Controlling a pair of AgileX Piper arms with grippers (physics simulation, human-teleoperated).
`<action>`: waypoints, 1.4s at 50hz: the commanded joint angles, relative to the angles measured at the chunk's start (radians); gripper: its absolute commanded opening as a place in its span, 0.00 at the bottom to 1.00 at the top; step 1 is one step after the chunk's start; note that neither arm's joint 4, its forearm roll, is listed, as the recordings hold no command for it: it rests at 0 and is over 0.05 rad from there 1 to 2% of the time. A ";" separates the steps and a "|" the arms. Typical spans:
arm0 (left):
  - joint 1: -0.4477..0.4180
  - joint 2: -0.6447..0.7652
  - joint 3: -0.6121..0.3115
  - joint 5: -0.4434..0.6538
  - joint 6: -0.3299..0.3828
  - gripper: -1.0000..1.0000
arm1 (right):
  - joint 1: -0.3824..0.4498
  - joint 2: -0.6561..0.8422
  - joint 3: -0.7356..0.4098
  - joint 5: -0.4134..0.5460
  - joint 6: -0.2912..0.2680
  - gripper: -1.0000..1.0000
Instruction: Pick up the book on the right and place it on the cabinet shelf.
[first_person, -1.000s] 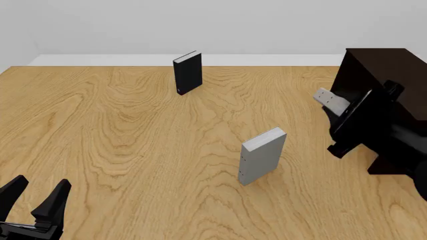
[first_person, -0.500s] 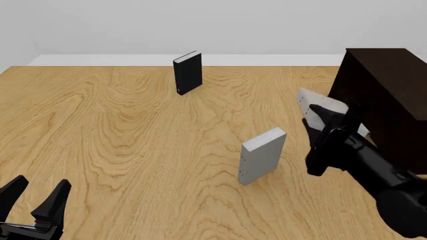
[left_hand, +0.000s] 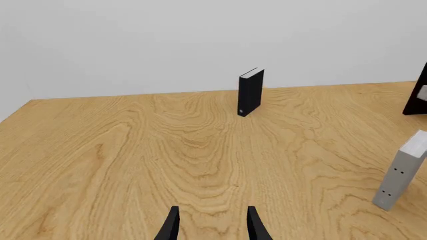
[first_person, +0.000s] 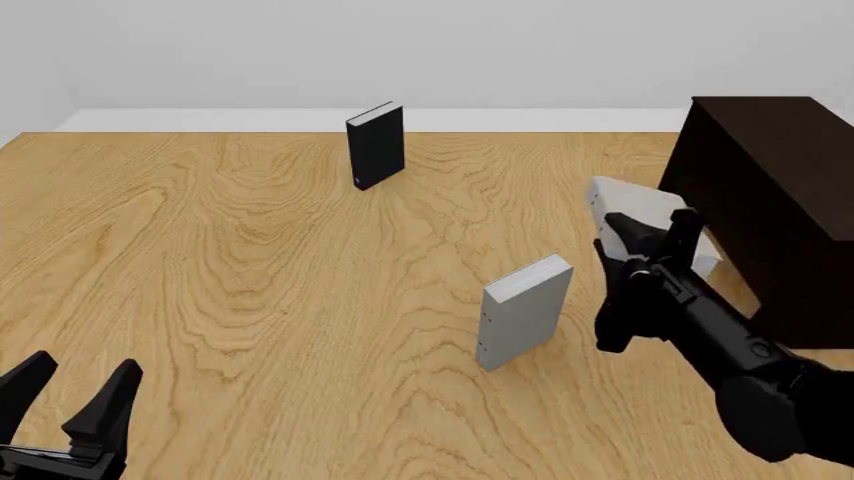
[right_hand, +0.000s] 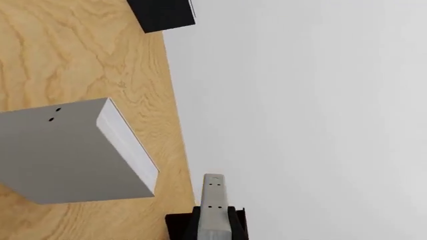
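Grey book (first_person: 638, 222) half behind right pincer (first_person: 646, 243)

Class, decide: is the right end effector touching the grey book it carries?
Touching. In the right wrist view, the right end effector fingers clamp both faces of the grey book, with no gap.

Wood-grain table (first_person: 240, 290): wide open run across left and centre. Upright light grey hardcover book (first_person: 523, 312) stands mid-right, just beside the right arm (narrow gap between). Dark brown blocky cabinet (first_person: 774, 190) walls off the far right. Black upright book (first_person: 376, 145) stands far back, well apart.
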 joint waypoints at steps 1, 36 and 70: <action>-0.001 0.003 -0.001 -0.001 0.001 1.00 | -0.033 0.075 -0.026 -0.083 -0.015 0.00; 0.006 0.019 0.000 -0.008 0.004 1.00 | -0.155 0.198 -0.161 -0.032 -0.081 0.00; 0.009 0.003 0.000 0.007 0.015 1.00 | -0.276 0.235 -0.244 0.061 -0.087 0.00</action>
